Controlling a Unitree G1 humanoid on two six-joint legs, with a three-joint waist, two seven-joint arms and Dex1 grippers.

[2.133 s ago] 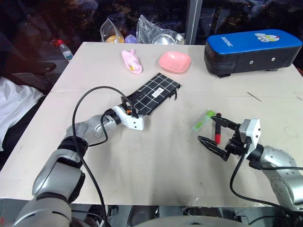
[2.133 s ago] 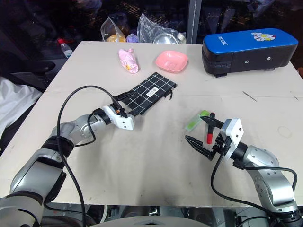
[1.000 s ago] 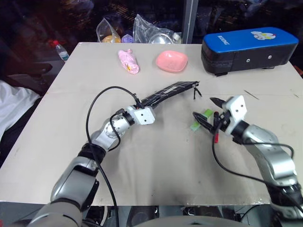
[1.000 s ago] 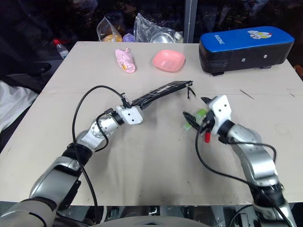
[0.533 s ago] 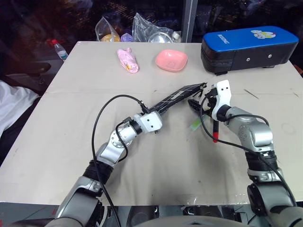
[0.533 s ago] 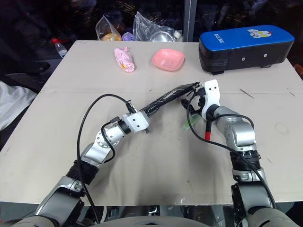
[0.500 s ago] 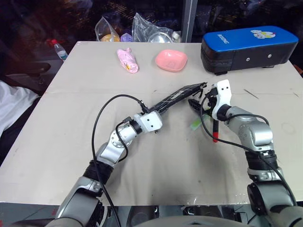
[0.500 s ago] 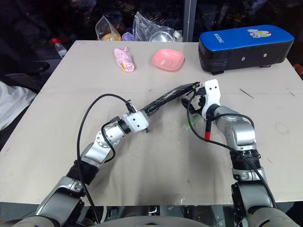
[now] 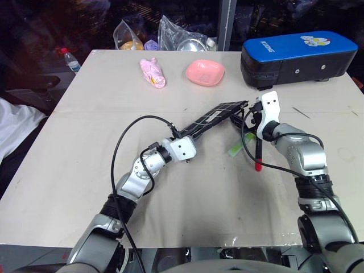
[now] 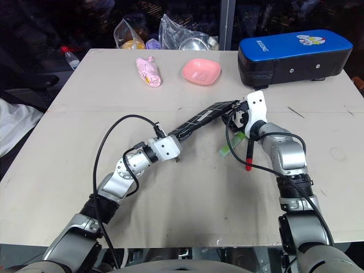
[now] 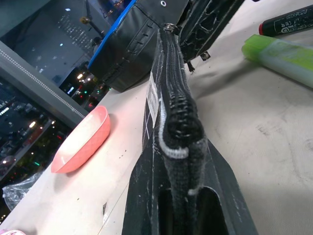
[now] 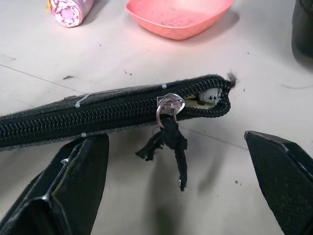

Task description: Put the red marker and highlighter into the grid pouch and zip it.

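Grid pouch [image 9: 213, 116] hangs mid-frame, one end clamped in the left gripper [image 9: 190, 136], whose arm reaches up from lower left. Right gripper [image 12: 171, 186], fingers apart, has moved in from the right to straddle the zipper pull [image 12: 168, 132]; highlighter [image 9: 235, 149] and red marker [image 9: 257, 156] lie below it

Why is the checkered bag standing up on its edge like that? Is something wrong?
The grid pouch is up on edge because the left gripper pinches one end. It's zipped nearly shut, while the red marker and highlighter lie outside.
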